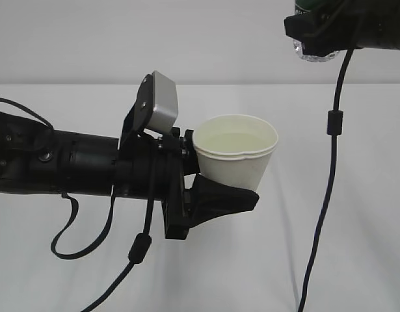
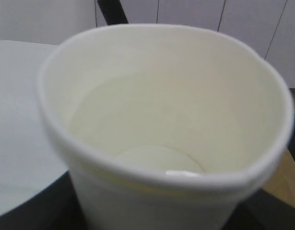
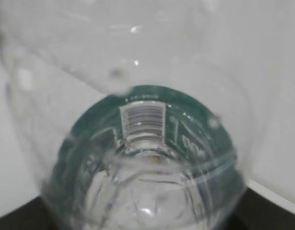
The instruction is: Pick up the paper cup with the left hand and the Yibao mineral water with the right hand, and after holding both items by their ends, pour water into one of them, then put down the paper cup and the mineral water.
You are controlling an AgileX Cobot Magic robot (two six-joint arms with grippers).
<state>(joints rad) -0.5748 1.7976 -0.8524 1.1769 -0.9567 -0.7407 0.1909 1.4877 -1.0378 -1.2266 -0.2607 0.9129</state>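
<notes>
My left gripper (image 1: pixel 226 185), black with a grey box (image 1: pixel 162 101) on top, is shut on the white paper cup (image 1: pixel 235 153) and holds it upright above the table. A clear liquid level shows inside the cup. The cup fills the left wrist view (image 2: pixel 161 96), with dark fingers (image 2: pixel 22 211) at the bottom corners. My right gripper (image 1: pixel 326 32) is at the top right edge, shut on the Yibao mineral water (image 1: pixel 313 53). The frame edge cuts off most of the bottle, which is above and to the right of the cup. The right wrist view looks through the bottle's clear ribbed end (image 3: pixel 147 191) to its green label (image 3: pixel 89 129).
A white table (image 1: pixel 317 260) lies below both arms, with a pale wall behind. A black cable (image 1: pixel 330 162) hangs from the right arm beside the cup. Another cable (image 1: pixel 138 250) loops under the left arm.
</notes>
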